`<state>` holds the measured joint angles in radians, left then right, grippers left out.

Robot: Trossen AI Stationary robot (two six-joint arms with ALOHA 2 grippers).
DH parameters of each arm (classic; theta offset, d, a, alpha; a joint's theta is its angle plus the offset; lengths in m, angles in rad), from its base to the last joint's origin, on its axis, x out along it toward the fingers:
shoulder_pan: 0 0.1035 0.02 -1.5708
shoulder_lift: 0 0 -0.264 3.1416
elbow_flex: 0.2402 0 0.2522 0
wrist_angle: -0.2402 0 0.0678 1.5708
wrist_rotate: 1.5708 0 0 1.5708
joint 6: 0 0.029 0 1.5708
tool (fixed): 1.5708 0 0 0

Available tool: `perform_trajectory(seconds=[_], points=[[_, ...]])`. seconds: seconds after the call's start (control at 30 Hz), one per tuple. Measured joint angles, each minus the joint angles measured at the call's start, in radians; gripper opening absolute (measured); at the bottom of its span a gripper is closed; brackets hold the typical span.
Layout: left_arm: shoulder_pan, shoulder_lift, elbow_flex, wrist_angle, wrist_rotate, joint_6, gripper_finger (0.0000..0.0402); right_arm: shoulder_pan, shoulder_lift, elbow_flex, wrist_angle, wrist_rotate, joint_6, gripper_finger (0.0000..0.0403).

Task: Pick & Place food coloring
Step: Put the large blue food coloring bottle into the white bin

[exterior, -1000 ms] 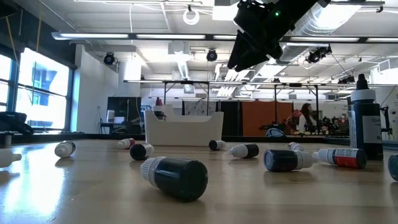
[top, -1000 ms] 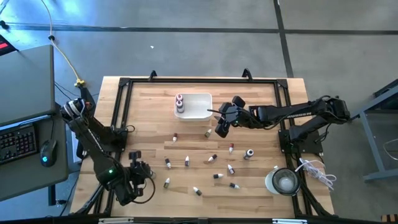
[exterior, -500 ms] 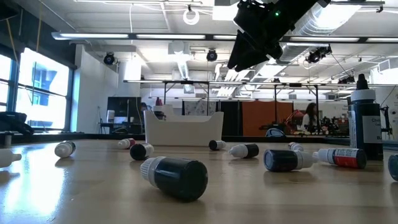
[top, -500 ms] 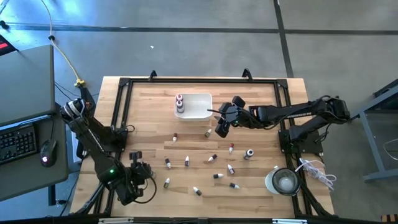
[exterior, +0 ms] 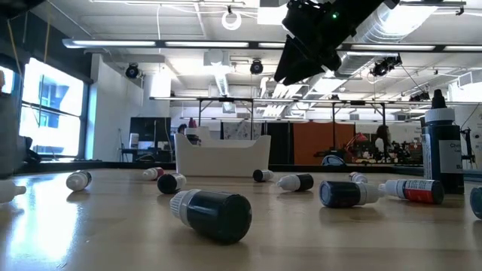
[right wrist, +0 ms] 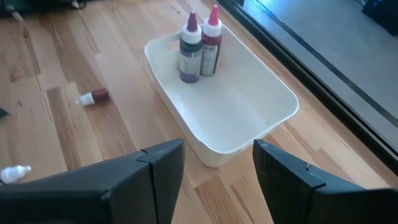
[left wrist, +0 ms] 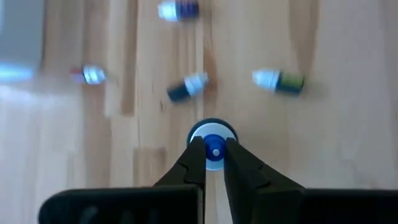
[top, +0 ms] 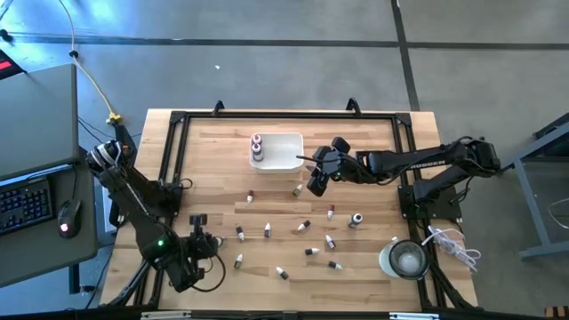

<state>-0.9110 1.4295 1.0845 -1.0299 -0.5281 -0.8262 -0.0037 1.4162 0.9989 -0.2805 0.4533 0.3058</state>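
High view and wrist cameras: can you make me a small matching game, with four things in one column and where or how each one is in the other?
Things:
1. white tray
2. round clear container
3. left gripper
4. right gripper

States:
A. open, hovering beside the tray
B. near a table corner on the right arm's side
C. holds two upright bottles
D. closed on a blue-topped bottle

Pairs: 1-C; 2-B; 3-D; 4-A
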Motion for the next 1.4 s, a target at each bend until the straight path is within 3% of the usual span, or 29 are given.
perform_trajectory(seconds=[0.13,0.33,0.57,0.73,0.97,1.1,1.4], points=[[0.114,-0.063,0.044,-0.028,-0.007,0.188,0.0020,0.000,0.000,0.000,0.024,0.002,0.000,0.0184],[0.437,-0.139,0.092,0.021,0.032,0.577,0.0020,0.000,0.000,0.000,0.019,0.003,-0.038,0.0184],[0.812,-0.164,0.101,0.236,0.250,0.965,0.0021,-0.001,0.000,0.000,0.016,0.010,-0.053,0.0184],[1.017,-0.164,0.100,0.236,0.367,1.070,0.0021,-0.003,0.000,0.000,0.016,0.011,-0.053,0.0184],[1.200,-0.158,0.094,0.247,0.485,1.114,0.0022,-0.003,0.000,0.000,0.016,0.010,-0.053,0.0184],[1.253,-0.151,0.014,0.273,0.543,1.124,0.0022,-0.003,0.000,0.000,0.016,0.010,-0.053,0.0184],[1.307,-0.151,-0.148,0.453,0.517,1.197,0.0022,-0.002,0.000,0.000,0.015,0.009,-0.053,0.0184]])
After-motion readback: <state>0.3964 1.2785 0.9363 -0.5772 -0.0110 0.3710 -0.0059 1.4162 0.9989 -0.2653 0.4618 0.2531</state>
